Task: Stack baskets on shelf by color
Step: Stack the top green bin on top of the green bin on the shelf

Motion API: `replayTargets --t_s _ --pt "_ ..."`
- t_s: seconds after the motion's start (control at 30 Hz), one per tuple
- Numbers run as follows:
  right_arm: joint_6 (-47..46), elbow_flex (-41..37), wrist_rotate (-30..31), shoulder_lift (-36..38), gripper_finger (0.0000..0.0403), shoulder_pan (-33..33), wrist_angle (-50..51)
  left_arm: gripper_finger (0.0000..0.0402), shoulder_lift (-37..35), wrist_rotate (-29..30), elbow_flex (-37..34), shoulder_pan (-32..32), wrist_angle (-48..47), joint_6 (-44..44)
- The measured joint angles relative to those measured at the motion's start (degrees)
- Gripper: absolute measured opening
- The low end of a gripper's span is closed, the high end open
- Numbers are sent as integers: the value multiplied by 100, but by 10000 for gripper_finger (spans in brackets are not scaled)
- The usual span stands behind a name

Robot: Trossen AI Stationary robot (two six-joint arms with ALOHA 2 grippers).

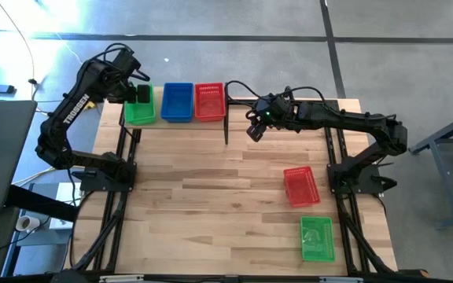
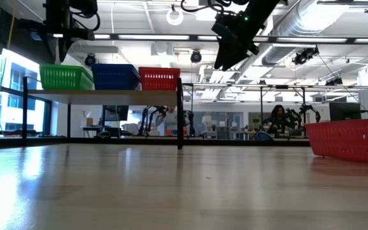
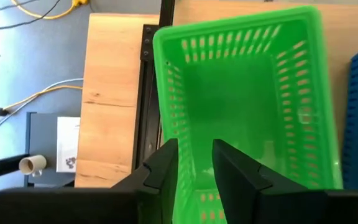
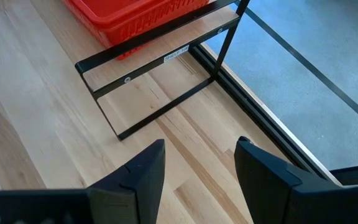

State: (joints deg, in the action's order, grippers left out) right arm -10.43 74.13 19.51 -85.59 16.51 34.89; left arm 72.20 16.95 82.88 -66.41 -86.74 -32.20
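Green basket, blue basket, red basket with perforated mesh walls on light-wood shelf.

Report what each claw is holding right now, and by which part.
Nothing is held. The left claw hangs open above the green basket on the shelf; the right claw is open and empty over the table.

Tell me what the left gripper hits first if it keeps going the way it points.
Probably the floor of the green basket on the shelf; the left gripper points down into it, empty.
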Motion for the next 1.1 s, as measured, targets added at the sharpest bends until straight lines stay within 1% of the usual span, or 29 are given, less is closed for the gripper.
replayTargets --t_s 0.1,0.2,0.27,0.3,0.43,0.53,0.67,0.9,1.1 --pt "-1 0 -2 -1 177 2 0 95 0 -87 151 0 -13 167" --pt "-1 0 -2 0 177 0 0 94 -26 -468 251 9 -52 326" --pt "-1 0 -4 1 177 0 0 93 -98 -568 257 44 -93 339" --pt "-1 0 -4 1 177 0 0 93 -133 -479 257 72 -144 271" --pt "-1 0 -7 1 177 0 0 92 -146 358 245 199 -313 -174" --pt "-1 0 -11 1 177 0 0 92 -155 476 155 234 -316 -288" --pt "-1 0 -15 1 177 0 0 92 -151 743 -143 259 -324 -568" --pt "10 0 -20 1 177 1 0 92 -138 1493 -684 440 -320 -1148" --pt "38 0 -20 1 177 1 -2 92 -136 1595 -936 472 -188 -1289"
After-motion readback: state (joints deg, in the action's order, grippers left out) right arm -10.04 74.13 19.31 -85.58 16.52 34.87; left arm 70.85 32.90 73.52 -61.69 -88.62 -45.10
